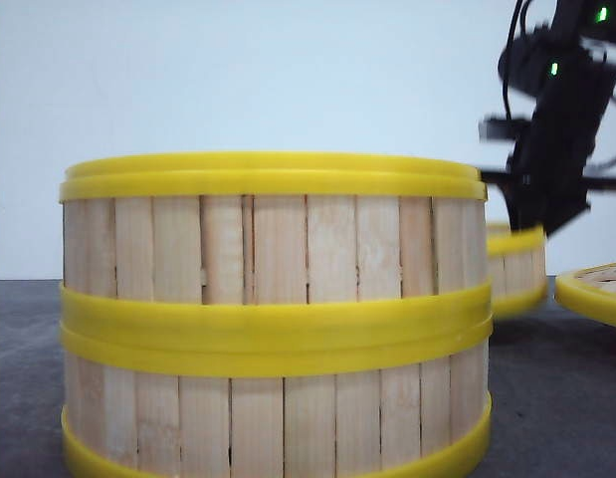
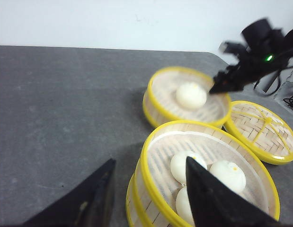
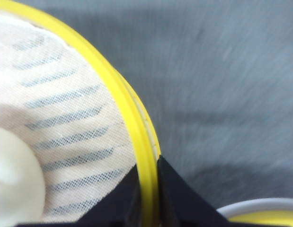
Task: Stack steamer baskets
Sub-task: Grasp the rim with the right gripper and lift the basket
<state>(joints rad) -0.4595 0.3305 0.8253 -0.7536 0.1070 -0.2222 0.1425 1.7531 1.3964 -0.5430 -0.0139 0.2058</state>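
Two steamer baskets stand stacked close to the front camera, the upper one [image 1: 278, 249] on the lower one [image 1: 278, 418]. White buns [image 2: 226, 172] lie in the upper basket [image 2: 203, 142]. My left gripper [image 2: 148, 189] is open, with one finger outside the stack's wall and the other over the buns. Behind and to the right is a third steamer basket [image 2: 184, 78] holding one bun [image 2: 190, 94]. My right gripper [image 3: 148, 189] is shut on that basket's yellow rim [image 3: 129, 123], one finger inside and one outside.
A round woven bamboo lid [image 2: 262, 130] with a yellow rim lies on the grey table [image 2: 66, 109] beside both baskets. A pale curved edge [image 3: 260, 204] shows close to my right fingers. The right arm [image 1: 556, 129] hangs over the far basket.
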